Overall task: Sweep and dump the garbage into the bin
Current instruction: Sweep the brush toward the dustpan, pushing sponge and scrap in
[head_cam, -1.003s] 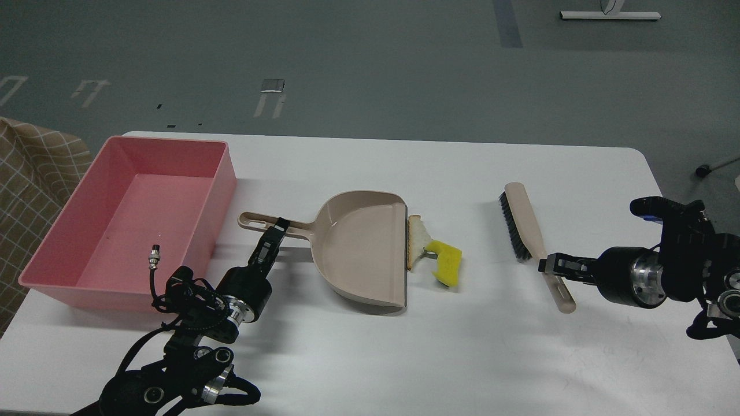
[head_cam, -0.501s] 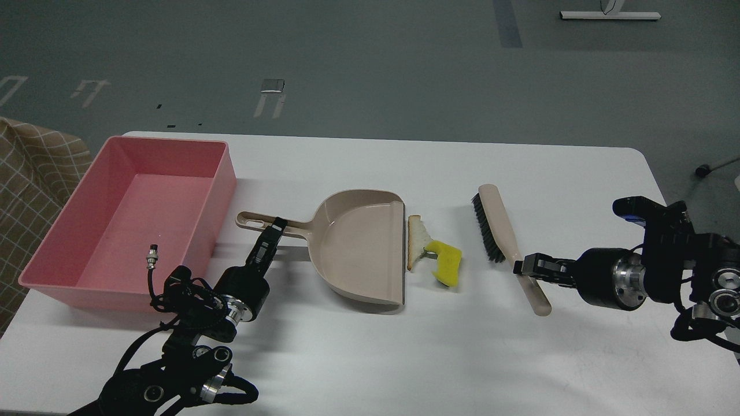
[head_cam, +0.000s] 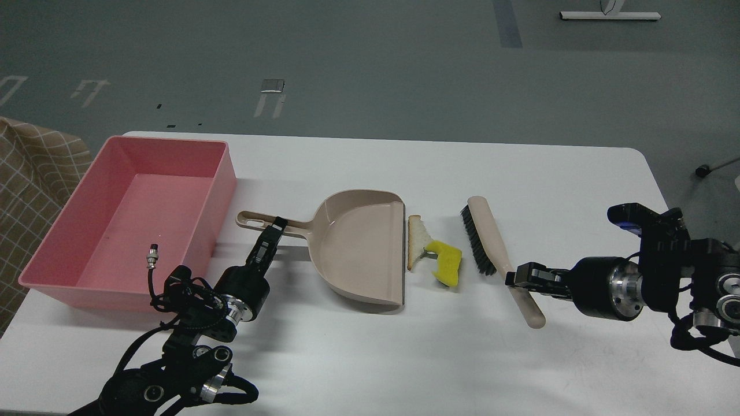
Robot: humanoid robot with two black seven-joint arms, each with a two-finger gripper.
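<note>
The garbage lies mid-table: a white bread wedge [head_cam: 417,240] with brown crust touches the dustpan's lip, and a yellow spongy block [head_cam: 447,263] lies just right of it. The beige dustpan [head_cam: 358,245] sits flat with its mouth facing right. My left gripper [head_cam: 277,226] is shut on the dustpan's handle. My right gripper [head_cam: 514,278] is shut on the handle of the beige black-bristled brush [head_cam: 491,245], whose bristles stand a short gap right of the yellow block. The pink bin [head_cam: 104,254] stands at the left, empty.
The white table [head_cam: 404,358] has bare surface at the front and back. A checked brown cloth [head_cam: 29,185] hangs off to the far left beyond the bin. Grey floor lies behind the table.
My right gripper has carried the brush leftward, from well right of the garbage to close beside the yellow block. The dustpan shifted slightly left. The garbage has not moved.
</note>
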